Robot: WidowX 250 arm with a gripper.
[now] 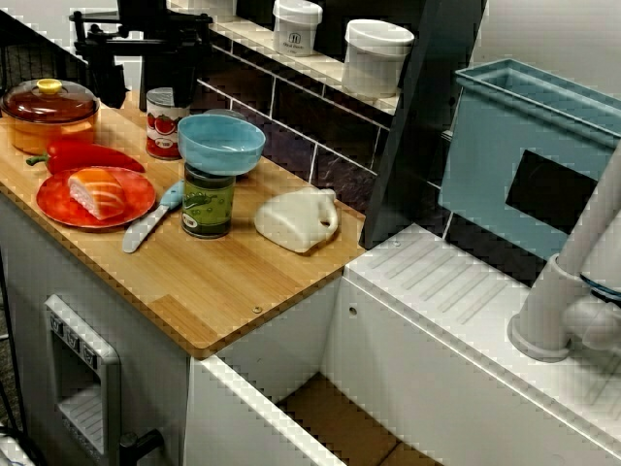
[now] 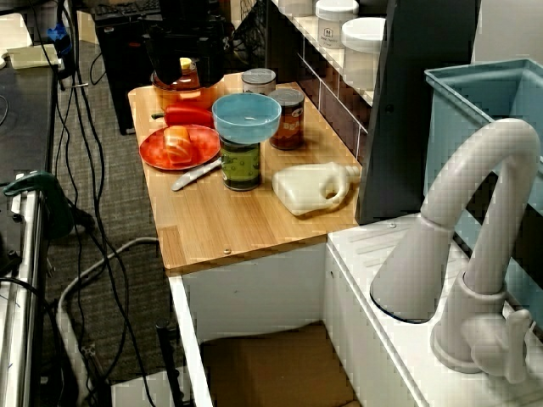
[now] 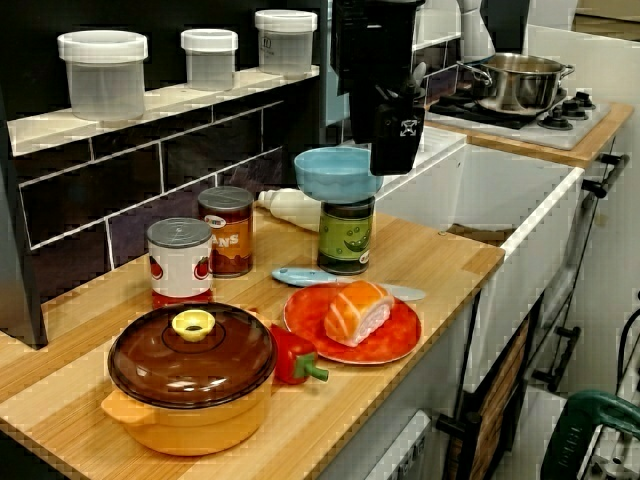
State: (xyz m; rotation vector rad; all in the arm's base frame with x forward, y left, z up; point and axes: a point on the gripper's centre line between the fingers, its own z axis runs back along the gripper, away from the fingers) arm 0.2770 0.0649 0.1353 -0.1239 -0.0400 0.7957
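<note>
The gripper (image 2: 185, 61) hangs at top centre of the view from the tap end, fingers apart w/ nothing between them. The yellow knob of the orange pot (image 2: 180, 85) shows thru the gap, the pot standing at the far end of the wooden counter (image 2: 221, 229). How high the gripper is over the lid is hard to judge. In the view from the front the gripper is upper left, over the pot & the tomato can (image 1: 167, 124). Upper left in that frame: red pepper (image 1: 87, 155), then red plate (image 1: 58, 206) w/ a salmon piece (image 1: 97, 192). Centre: blue bowl (image 1: 221, 144) stacked on a green can (image 1: 208, 204), knife (image 1: 150, 221) just beside the plate, white jug (image 1: 296, 221) on its side to the right.
</note>
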